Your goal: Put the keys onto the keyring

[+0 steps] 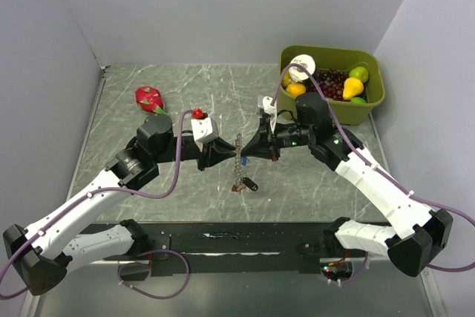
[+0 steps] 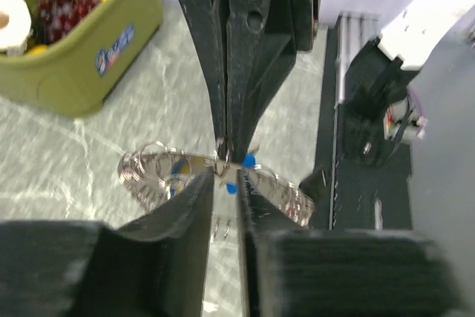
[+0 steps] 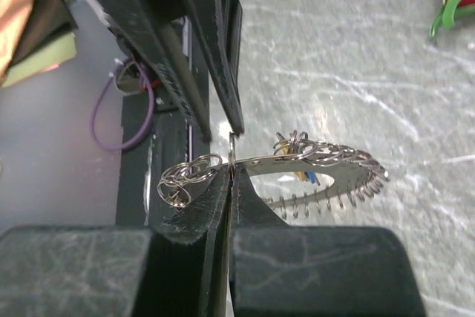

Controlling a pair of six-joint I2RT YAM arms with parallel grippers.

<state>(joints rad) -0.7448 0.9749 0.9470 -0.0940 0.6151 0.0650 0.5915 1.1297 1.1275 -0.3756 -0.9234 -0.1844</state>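
Top external view shows a big grey table (image 1: pixel 185 83) with white lines in it, like stone. Two white and black arms reach in from the near edge, and their tips meet in the middle of the table. At the far right sits a green bin (image 1: pixel 371 103) with dark grapes (image 1: pixel 332 84) and yellow and green fruit in it. At the far left lies a pink dragon fruit (image 1: pixel 151 98).

The keyring (image 1: pixel 238 152) hangs between the two tips, up off the table. It is a shiny metal strip with lots of little wire rings on it. A black fob (image 1: pixel 250 184) dangles from its near end.

The right gripper (image 1: pixel 246 154) is squeezed tight and pinches a thin loop of the keyring at its tip. The left gripper (image 1: pixel 228 156) is just beside it on the left. Its fingers (image 2: pixel 194 206) stand a little apart, with a thin gap between them, and the metal strip runs across in front of that gap.

The keys (image 2: pixel 249 159) have tiny blue and yellow heads. They sit on the keyring, right by where the two tips meet. They are very small, so I cannot tell how many there are.
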